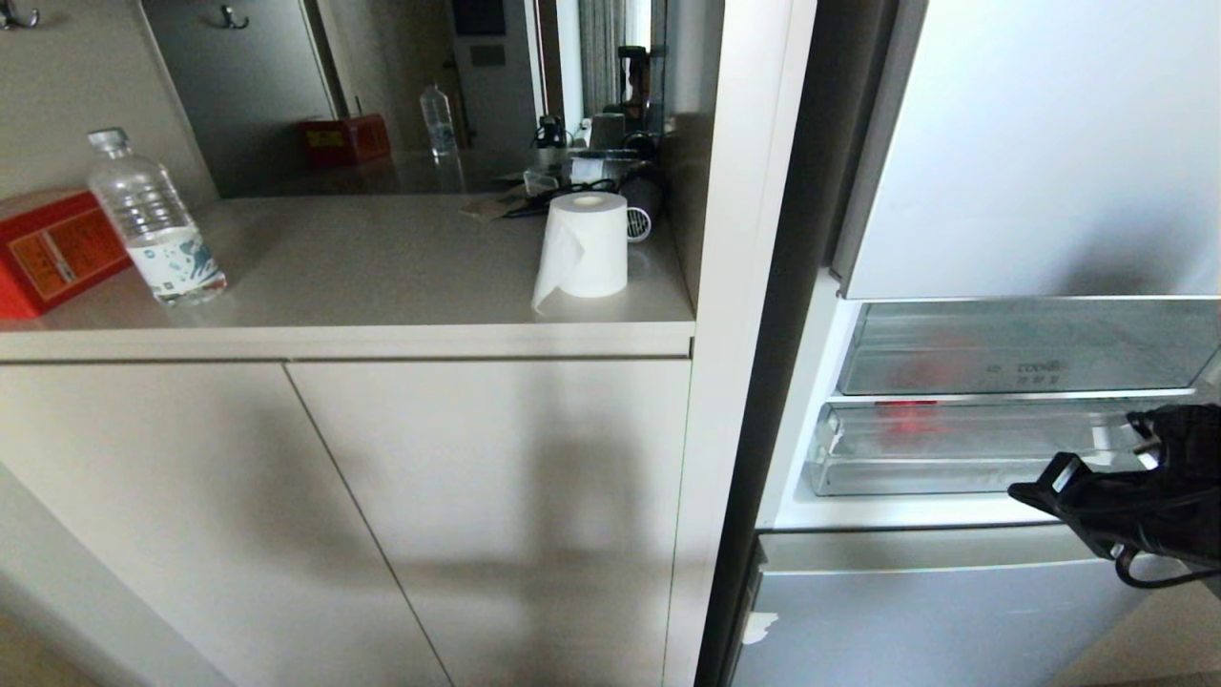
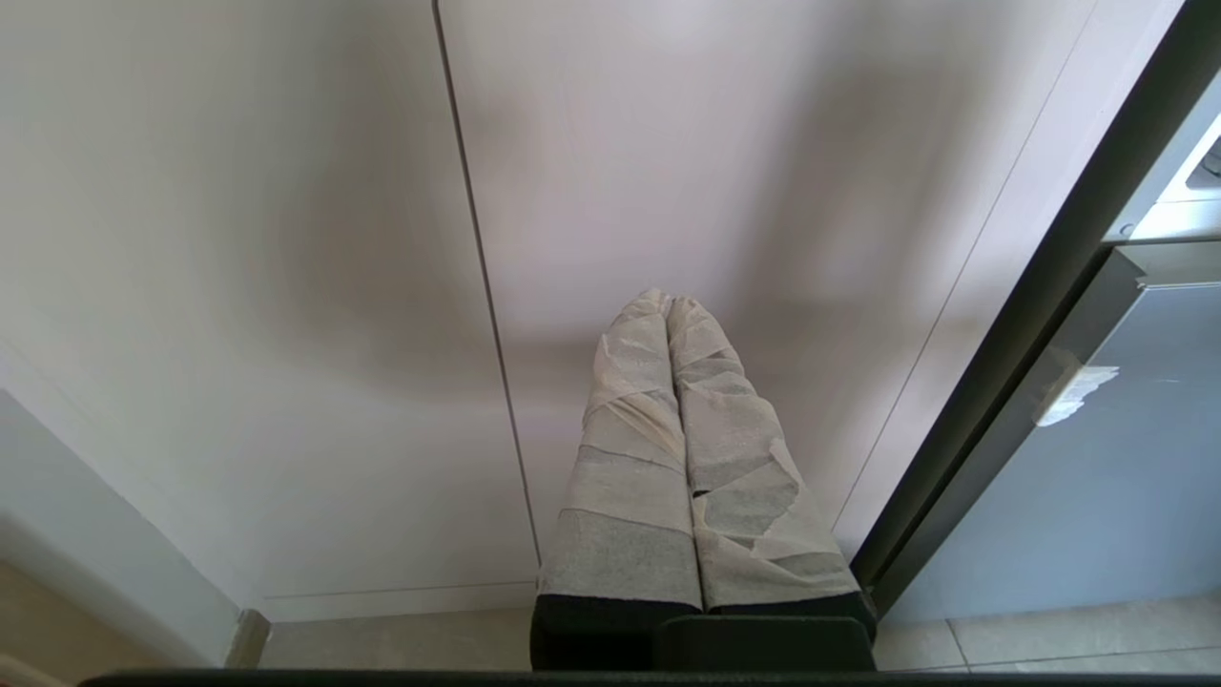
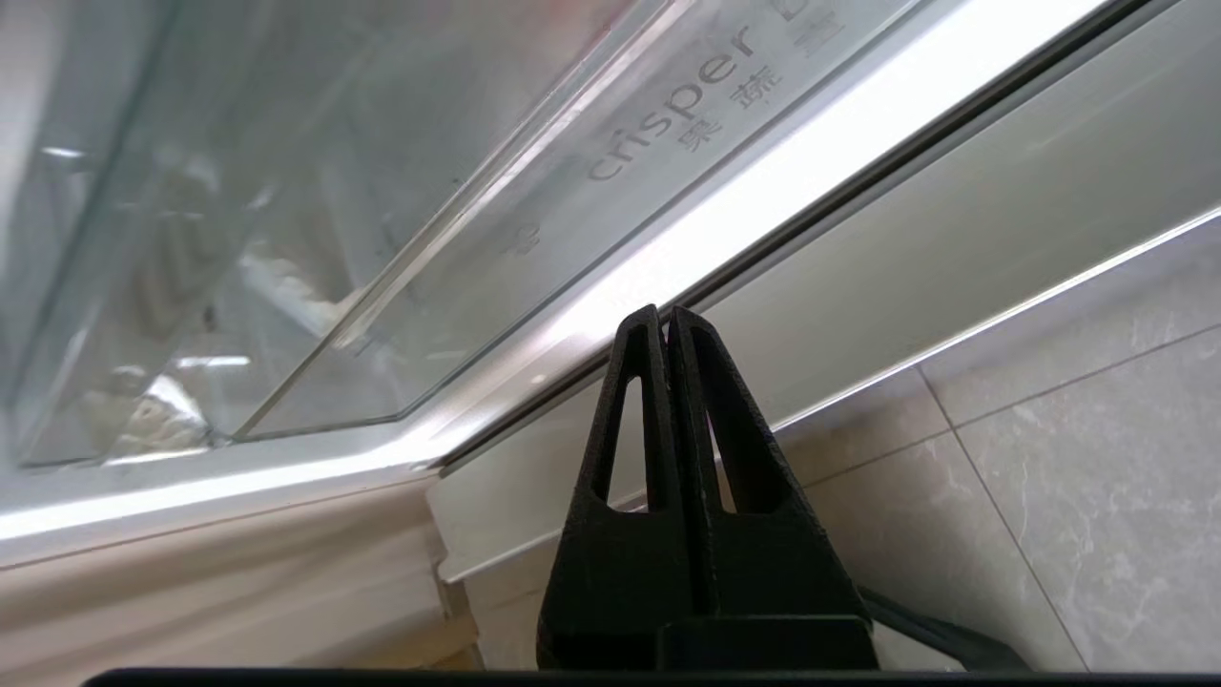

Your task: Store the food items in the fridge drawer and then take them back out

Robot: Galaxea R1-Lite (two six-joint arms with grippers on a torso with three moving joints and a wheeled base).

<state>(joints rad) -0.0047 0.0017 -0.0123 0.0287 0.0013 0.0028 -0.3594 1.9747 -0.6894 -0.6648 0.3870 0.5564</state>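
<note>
The fridge drawer [image 1: 954,448], a shallow clear plastic one marked "crisper", sits pushed in under a clear bin [image 1: 1021,348]. A red patch [image 1: 906,410] shows through the plastic at the drawer's back; I cannot make out its shape. My right gripper [image 1: 1025,494] hangs low in front of the fridge, just below the drawer's right end, shut and holding nothing. In the right wrist view its black fingers [image 3: 665,310] are pressed together before the fridge's white ledge [image 3: 763,191]. My left gripper [image 2: 666,301], wrapped in tape, is shut and parked facing the cabinet doors.
Left of the fridge, a counter [image 1: 382,277] holds a water bottle [image 1: 153,224], a red box [image 1: 52,250] and a paper roll [image 1: 584,243]. Cabinet doors [image 1: 382,515] stand below. The grey lower fridge panel [image 1: 935,620] is under the drawer, over tiled floor [image 3: 1097,496].
</note>
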